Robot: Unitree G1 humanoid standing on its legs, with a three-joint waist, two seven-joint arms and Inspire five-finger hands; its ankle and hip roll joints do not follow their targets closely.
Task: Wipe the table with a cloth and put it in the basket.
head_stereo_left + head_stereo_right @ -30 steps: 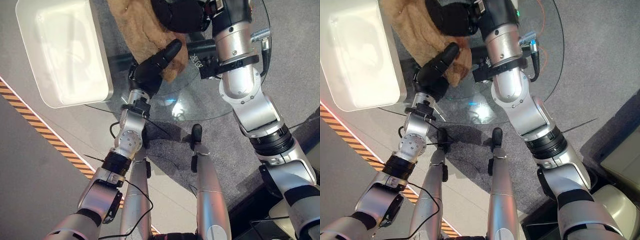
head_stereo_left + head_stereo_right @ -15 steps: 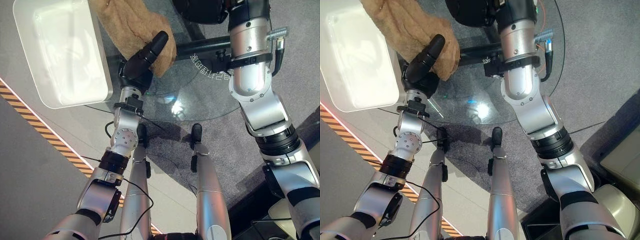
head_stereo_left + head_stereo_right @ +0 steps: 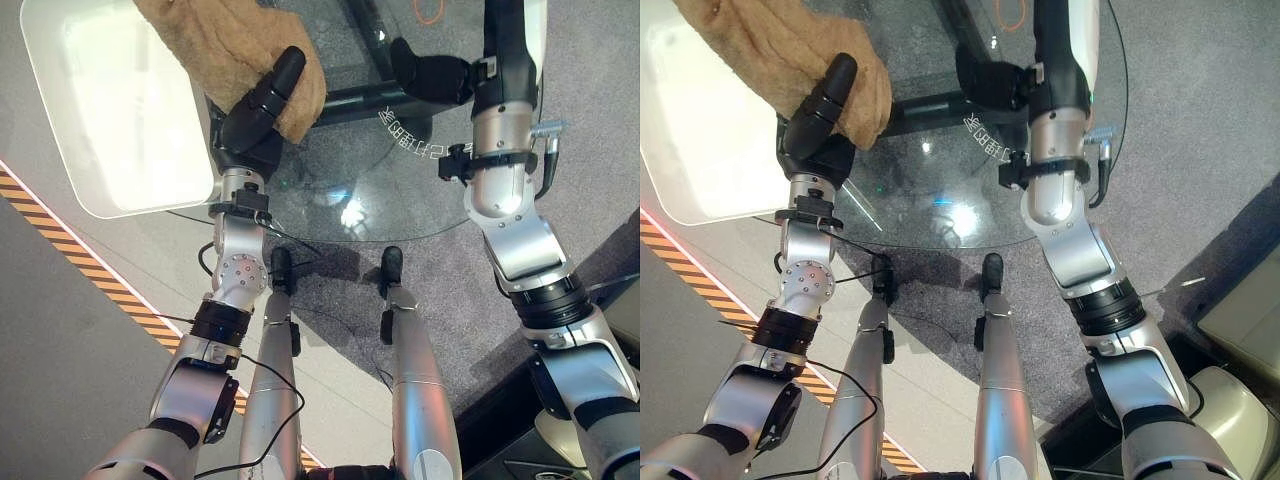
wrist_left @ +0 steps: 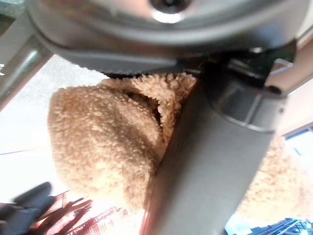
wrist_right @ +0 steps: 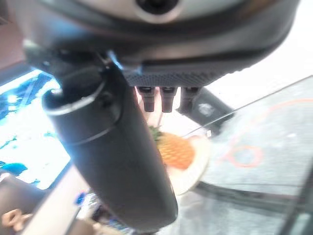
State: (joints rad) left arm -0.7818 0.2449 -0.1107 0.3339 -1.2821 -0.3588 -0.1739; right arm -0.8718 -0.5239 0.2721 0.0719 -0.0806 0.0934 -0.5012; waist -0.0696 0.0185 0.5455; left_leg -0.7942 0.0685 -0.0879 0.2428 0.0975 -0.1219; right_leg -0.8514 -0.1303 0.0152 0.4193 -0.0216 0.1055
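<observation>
Gripping the cloth (image 3: 215,50) in my left hand (image 3: 252,115), I am holding it just beside the basket (image 3: 110,110), which lies leftward.

We see the fuzzy tan cloth (image 3: 225,45) cut off at the top edge, hiding the fingers of the left hand (image 3: 255,115) beneath it. The white rectangular plastic basket (image 3: 120,110) also runs past the frame.

eyes: head, looking steeply down, share glass desk (image 3: 400,190), white basket (image 3: 110,120) | left wrist: pressed close to cloth (image 4: 102,142) | right wrist: close along right hand (image 5: 117,156)
</observation>
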